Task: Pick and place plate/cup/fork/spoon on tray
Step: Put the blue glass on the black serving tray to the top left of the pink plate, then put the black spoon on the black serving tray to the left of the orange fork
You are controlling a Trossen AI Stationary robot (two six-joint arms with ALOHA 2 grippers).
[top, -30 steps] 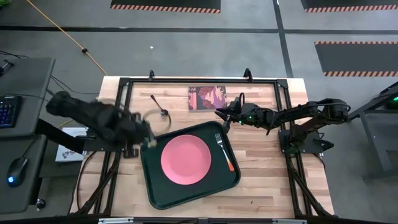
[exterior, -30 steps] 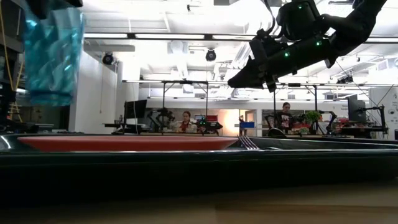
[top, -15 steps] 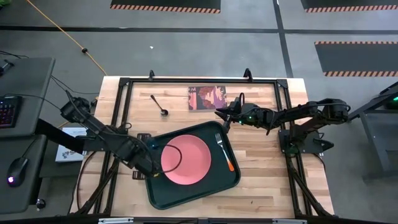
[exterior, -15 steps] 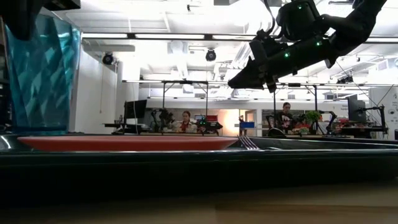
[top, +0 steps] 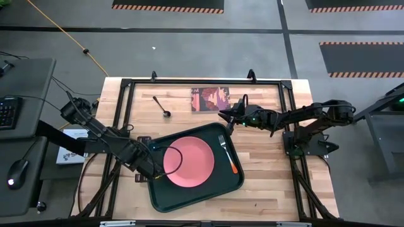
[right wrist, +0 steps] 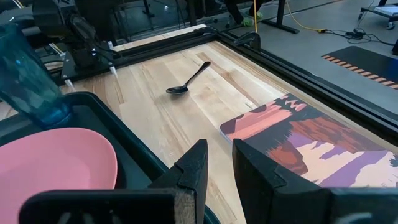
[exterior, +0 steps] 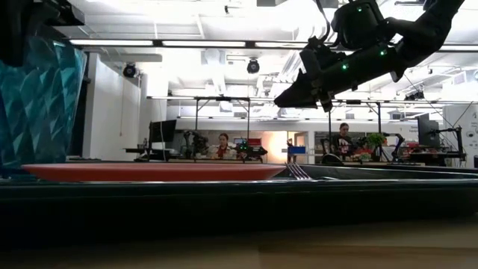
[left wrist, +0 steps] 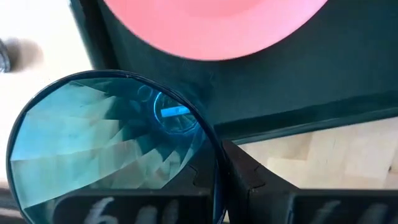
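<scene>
Teal cup [left wrist: 106, 143], pinched in the left gripper's fingers [left wrist: 239, 174], sits on the tray [top: 189, 195] beside the plate [top: 189, 161]; next, release it.

1. High view: even, bright overhead light; shadows on the table [top: 265, 183] are soft and short.
2. Low view: ceiling strip lights glare white; the tray [exterior: 239, 198] rim nearest the lens is a dark blur.
3. Left wrist view: the cup [left wrist: 106, 143] is close and soft-focused.
4. Right wrist view: evenly lit; near fingers blurred.
</scene>
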